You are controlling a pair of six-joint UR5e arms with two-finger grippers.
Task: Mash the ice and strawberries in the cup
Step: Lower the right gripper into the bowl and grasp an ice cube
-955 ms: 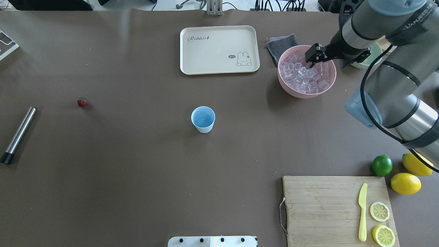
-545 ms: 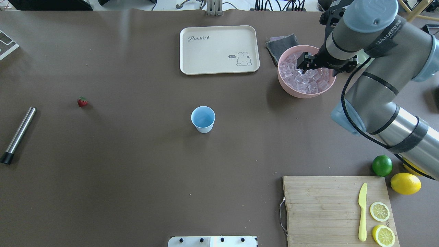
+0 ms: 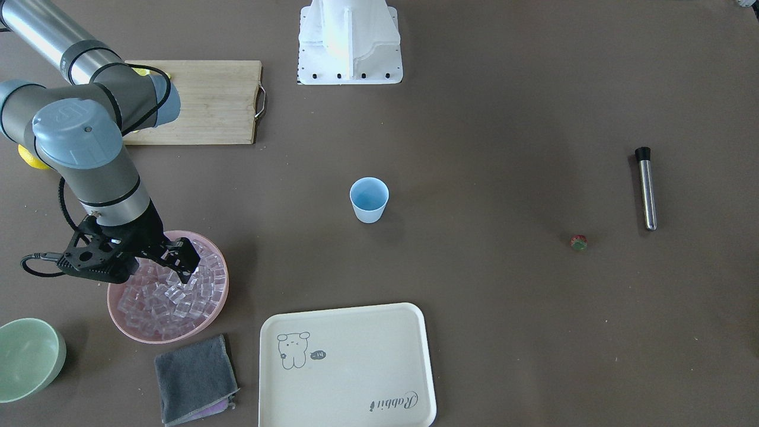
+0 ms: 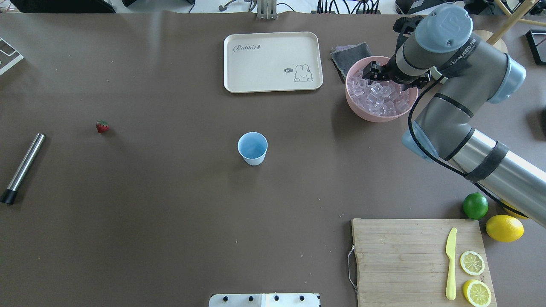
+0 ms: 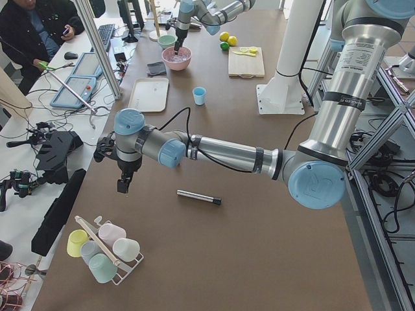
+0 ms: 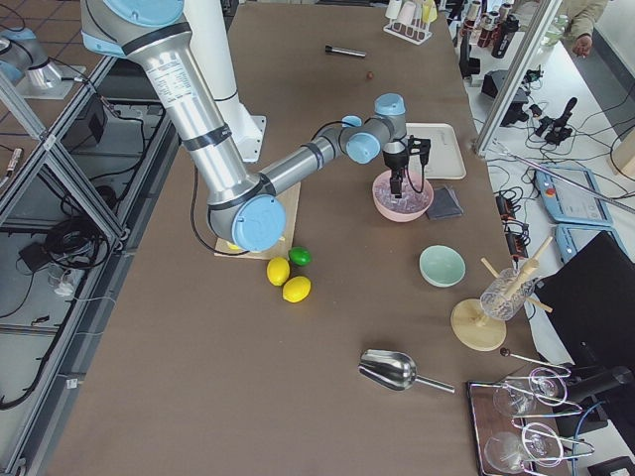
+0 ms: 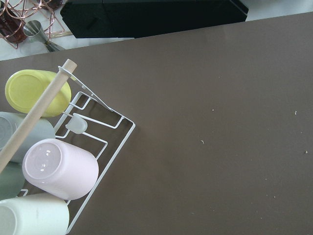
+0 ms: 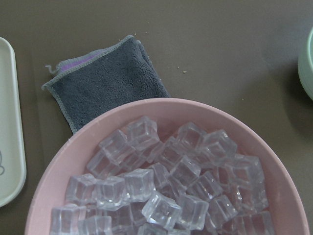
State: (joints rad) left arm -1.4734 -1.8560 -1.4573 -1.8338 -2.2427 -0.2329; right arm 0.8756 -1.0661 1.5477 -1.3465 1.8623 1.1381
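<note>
The pale blue cup stands upright mid-table, nothing visible inside it. A small red strawberry lies far to its left. Clear ice cubes fill a pink bowl at the back right. My right gripper hangs low over the bowl's far-left part, its fingers apart just above the ice, holding nothing. The right wrist view looks straight down on the ice. My left gripper shows only in the left side view, near the table's left end; it holds nothing, but I cannot tell whether it is open or closed.
A steel rod with a black tip lies at the left edge. A cream tray and a grey cloth sit beside the pink bowl, a green bowl beyond it. Cutting board, lime, lemon lie front right. A cup rack stands under the left wrist.
The right arm has swung left and the gripper has moved across the pink bowl toward its far-left side. Cup, strawberry and rod have stayed put.
</note>
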